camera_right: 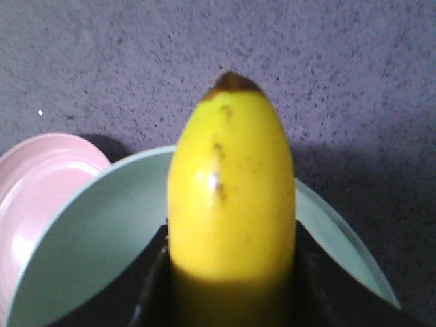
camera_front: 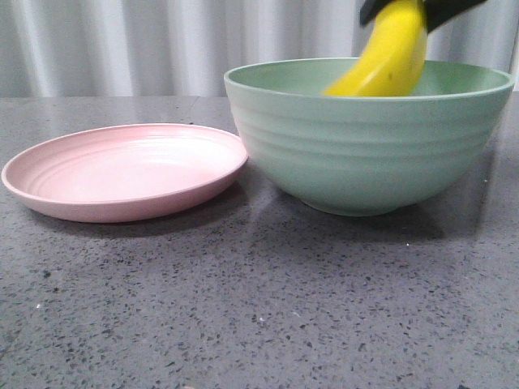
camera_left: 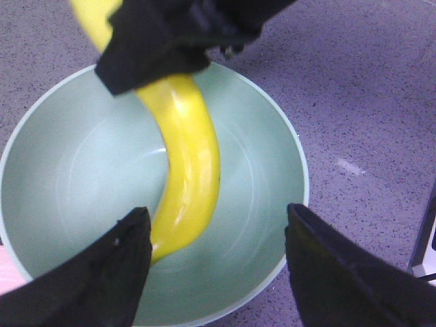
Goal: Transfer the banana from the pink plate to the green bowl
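Observation:
The yellow banana [camera_front: 389, 57] hangs tilted over the green bowl [camera_front: 365, 146], its lower end dipping inside the rim. My right gripper [camera_front: 422, 8] is shut on its upper part. In the right wrist view the banana [camera_right: 231, 191] fills the gap between the black fingers of the right gripper [camera_right: 231, 242], dark tip pointing away. In the left wrist view the right gripper [camera_left: 177, 34] holds the banana [camera_left: 187, 157] above the bowl's inside [camera_left: 82, 177]. My left gripper [camera_left: 216, 212] is open and empty above the bowl. The pink plate [camera_front: 122, 170] lies empty left of the bowl.
Plate and bowl stand on a dark speckled grey table [camera_front: 259, 308], the plate's rim close to the bowl's side. A pale corrugated wall [camera_front: 122, 40] runs behind the table. A white object [camera_left: 426, 238] shows at the edge of the left wrist view.

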Motion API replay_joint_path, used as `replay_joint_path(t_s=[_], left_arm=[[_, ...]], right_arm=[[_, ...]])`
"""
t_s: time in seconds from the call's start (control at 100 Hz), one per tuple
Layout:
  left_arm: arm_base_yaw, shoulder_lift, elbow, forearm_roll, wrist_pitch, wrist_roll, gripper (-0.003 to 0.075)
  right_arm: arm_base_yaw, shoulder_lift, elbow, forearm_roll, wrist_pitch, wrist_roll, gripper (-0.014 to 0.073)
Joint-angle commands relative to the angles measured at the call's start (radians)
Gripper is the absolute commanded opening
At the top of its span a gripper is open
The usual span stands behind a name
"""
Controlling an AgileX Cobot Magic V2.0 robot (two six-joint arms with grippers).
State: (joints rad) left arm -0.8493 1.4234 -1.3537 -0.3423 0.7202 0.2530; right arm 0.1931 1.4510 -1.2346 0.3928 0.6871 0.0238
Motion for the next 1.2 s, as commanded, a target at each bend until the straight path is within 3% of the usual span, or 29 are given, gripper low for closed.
replay_joint_path(t_s=[0.0, 0.07, 0.12, 0.65, 0.74, 0.87, 0.97, 1.19], left_arm=[[-0.005, -0.035, -0.037, -0.018, -0.055, 0.001, 0.04], [-0.005, -0.035, -0.037, -0.018, -0.055, 0.001, 0.04], [-0.005, -0.035, -0.037, -0.018, -0.055, 0.001, 0.04], [-0.005, -0.035, -0.037, -0.018, -0.06, 0.001, 0.0386], [-0.005, -0.037, -0.037, -0.025, -0.06, 0.001, 0.0311], [-0.005, -0.075, -0.037, -0.01, -0.061, 0.003, 0.0126], [-0.005, -0.112, -0.035, -0.01, -0.093, 0.003, 0.0003], [-0.005, -0.232, 0.023, -0.01, -0.14, 0.009, -0.002]], right_arm=[[0.008, -0.006, -0.037, 0.009, -0.041, -0.024, 0.0365], [0.01, -0.001, -0.037, 0.009, -0.041, -0.024, 0.0479], [0.01, -0.001, -0.037, 0.009, -0.044, -0.024, 0.0512], [0.01, -0.078, -0.108, -0.072, -0.04, -0.039, 0.0505], [0.01, -0.116, -0.108, -0.105, -0.027, -0.039, 0.0407], [0.01, -0.173, -0.108, -0.14, 0.035, -0.039, 0.0113], [0.01, -0.212, -0.106, -0.15, 0.058, -0.039, -0.0057], [0.012, -0.339, -0.017, -0.153, 0.042, -0.059, -0.0068]])
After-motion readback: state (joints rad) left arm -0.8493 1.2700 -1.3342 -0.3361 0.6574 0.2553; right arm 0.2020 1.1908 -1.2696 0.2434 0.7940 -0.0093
